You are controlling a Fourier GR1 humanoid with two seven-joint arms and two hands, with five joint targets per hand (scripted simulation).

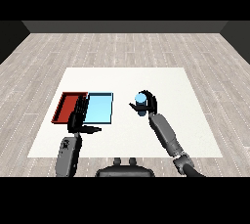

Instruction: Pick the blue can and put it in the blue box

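The blue can stands upright right of the table's middle, with my right hand curled round it; whether it rests on the table or is lifted I cannot tell. The light blue tray lies to its left, with nothing in it. My left hand hovers over the seam between the red and blue trays, fingers straight and thumb stretched to the right, holding nothing.
The red tray lies directly left of the blue tray, partly covered by my left hand. The white table spreads around both trays; grey plank floor surrounds it.
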